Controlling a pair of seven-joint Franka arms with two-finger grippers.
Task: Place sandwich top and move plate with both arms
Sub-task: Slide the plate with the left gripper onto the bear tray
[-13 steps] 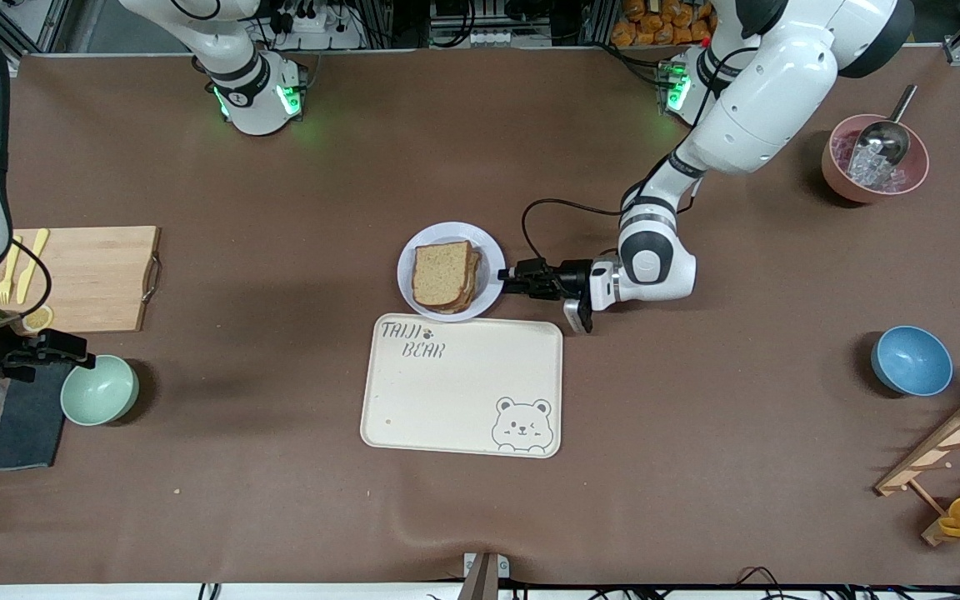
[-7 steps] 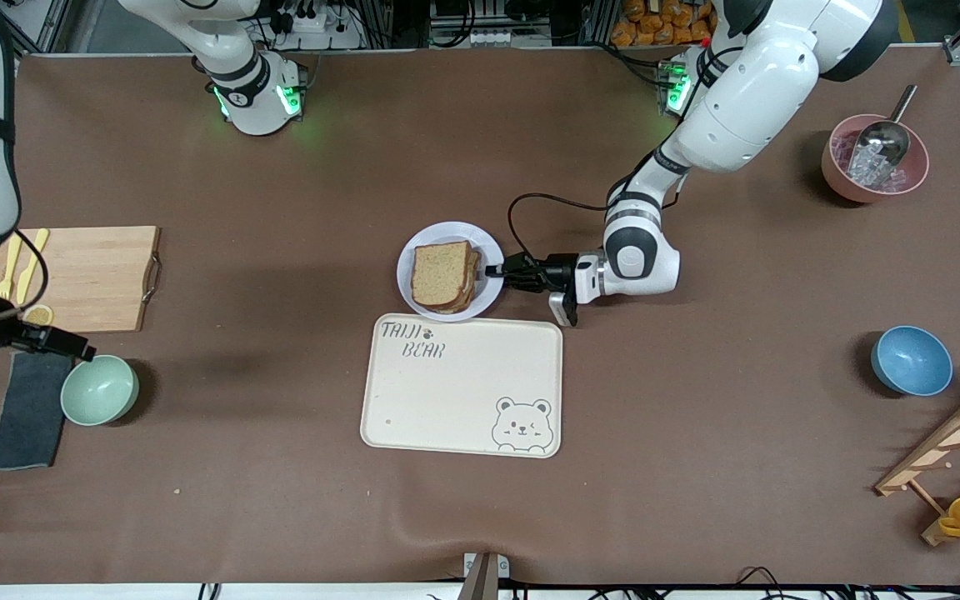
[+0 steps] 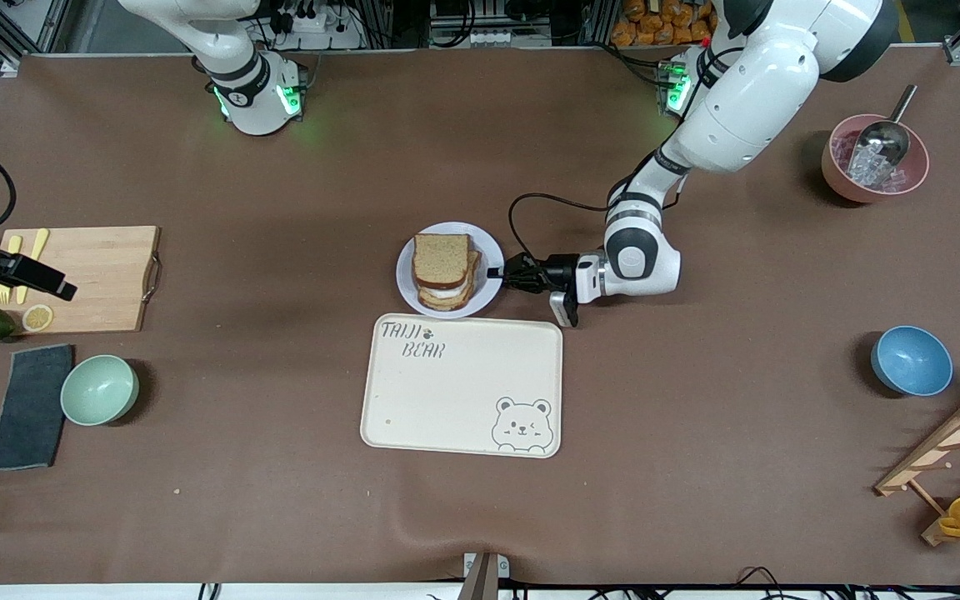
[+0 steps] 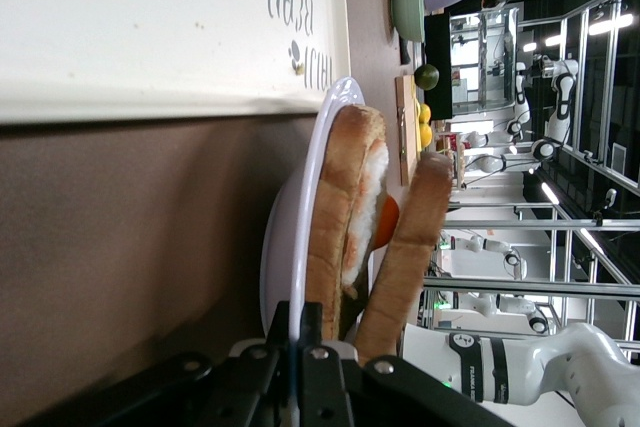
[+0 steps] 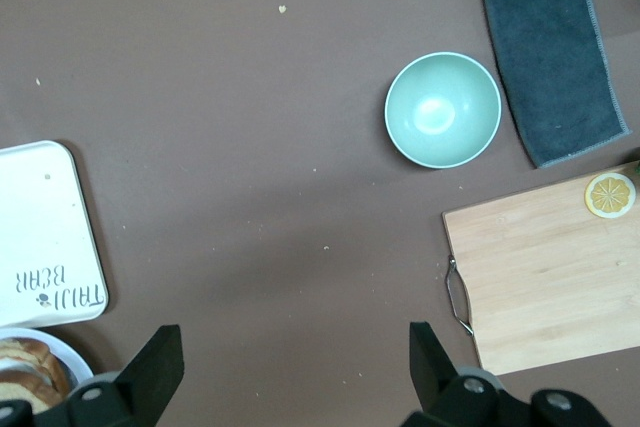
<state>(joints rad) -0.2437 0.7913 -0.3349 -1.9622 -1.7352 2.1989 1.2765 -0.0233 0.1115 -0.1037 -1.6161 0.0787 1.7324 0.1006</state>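
- Surface: a brown-covered table [image 3: 280, 467] fills the front view, with the two arm bases along the top edge and lab clutter above them.
- Task object: the plate [image 3: 490, 287] sits at frame centre, just above the upper edge of the cream bear-printed tray [image 3: 463, 400].
- Sandwich status: the sandwich top [image 3: 441, 259] lies on the stack on the plate. In the left wrist view the top slice [image 4: 408, 252] leans apart from the lower slice, with egg showing between them.
- Judgement: the placing step appears complete; the plate move is what remains.
- Left gripper [image 3: 503, 273]: at the plate's rim on the left arm's side, fingers closed narrow on the rim. The left wrist view shows the rim [image 4: 300, 277] running between the fingertips.
- Right gripper [image 3: 51, 286]: at the left edge of the front view, over the wooden cutting board [image 3: 97, 279], well apart from the plate. Its jaws stand wide with nothing between them, as the right wrist view shows [image 5: 295, 372].
- Remaining work: the plate rests on the table and is not yet on the tray. A two-arm carry would call for the right gripper to come to the plate's free rim.
- Risk: the leaning top slice may slide if the plate tilts.
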